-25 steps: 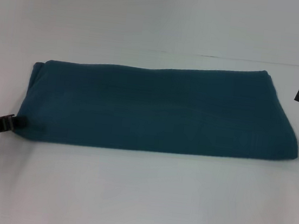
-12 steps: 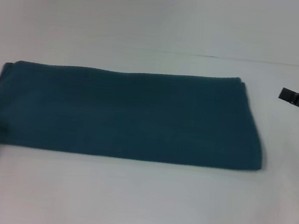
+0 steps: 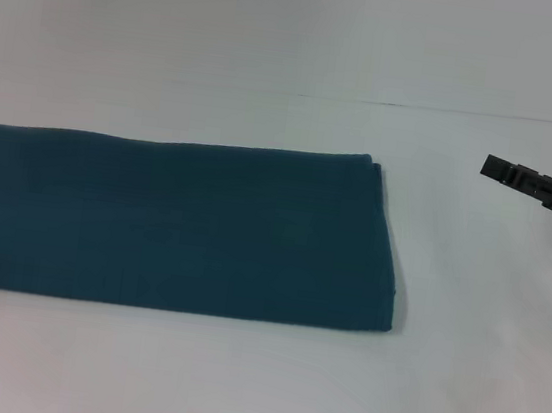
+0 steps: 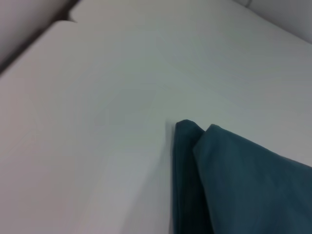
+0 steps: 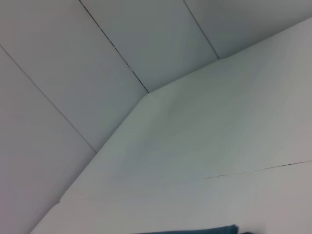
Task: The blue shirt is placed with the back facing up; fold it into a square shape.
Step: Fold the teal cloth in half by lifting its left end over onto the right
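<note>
The blue shirt [image 3: 173, 224] lies folded into a long flat band on the white table [image 3: 264, 386]. In the head view it runs off the left edge and its right end stops near the middle right. My right gripper [image 3: 489, 167] hovers to the right of that end, apart from the cloth. My left gripper is out of the head view. The left wrist view shows a layered end corner of the shirt [image 4: 243, 180]. The right wrist view shows a thin strip of the shirt [image 5: 209, 230].
The white table's far edge [image 3: 449, 111] meets a pale wall. A seam between table panels shows in the right wrist view [image 5: 258, 169]. Bare table lies in front of and to the right of the shirt.
The shirt has slid well to the left, its left end and my left gripper leaving the head view. My right gripper has moved left, toward the shirt's right end.
</note>
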Available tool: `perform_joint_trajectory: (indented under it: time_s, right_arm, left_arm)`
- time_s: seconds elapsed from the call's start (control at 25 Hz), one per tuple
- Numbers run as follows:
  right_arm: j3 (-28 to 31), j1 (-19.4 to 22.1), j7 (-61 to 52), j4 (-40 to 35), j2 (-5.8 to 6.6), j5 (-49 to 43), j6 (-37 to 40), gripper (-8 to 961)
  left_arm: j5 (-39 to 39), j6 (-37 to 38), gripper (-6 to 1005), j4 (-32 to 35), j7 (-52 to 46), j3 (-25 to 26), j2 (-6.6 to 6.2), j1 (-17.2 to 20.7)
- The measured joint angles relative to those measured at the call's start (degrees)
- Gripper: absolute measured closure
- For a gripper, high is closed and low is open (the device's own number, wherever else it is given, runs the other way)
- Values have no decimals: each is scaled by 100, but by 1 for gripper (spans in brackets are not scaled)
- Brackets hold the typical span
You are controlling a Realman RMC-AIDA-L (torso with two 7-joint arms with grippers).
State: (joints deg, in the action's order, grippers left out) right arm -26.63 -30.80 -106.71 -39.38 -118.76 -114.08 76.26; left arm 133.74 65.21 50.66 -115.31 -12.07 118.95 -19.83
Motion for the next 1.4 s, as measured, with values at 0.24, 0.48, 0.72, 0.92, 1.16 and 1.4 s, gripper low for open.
perform_joint_trajectory:
  time_s: [0.24, 0.48, 0.72, 0.92, 1.16, 1.4]
  right_arm:
    - [0, 12, 75, 35, -1, 0, -10, 126]
    - [34, 120, 225, 153, 67, -1, 70, 126]
    - [-10, 241, 277, 145, 221, -31, 177, 126]
    - [-29, 315, 307, 163, 420, -176, 234, 127]
    - [-30, 297, 307, 160, 581, -392, 216, 127]
    - [-94, 173, 289, 160, 563, -603, 51, 125]
  left_arm:
    - [-499, 1063, 997, 314, 35, 6, 21, -96]
    - [-1898, 2579, 996, 331, 216, -442, 295, -648]
    - [-2991, 2369, 994, -641, 502, -1800, 528, -1410]
    - [-3624, 1338, 993, -2908, 1747, -2360, 543, -2082]
    - [-4344, 410, 956, -5539, 4394, -2064, 568, -2552]
    - [-4227, 491, 758, -6508, 5642, -1610, 569, -2555]
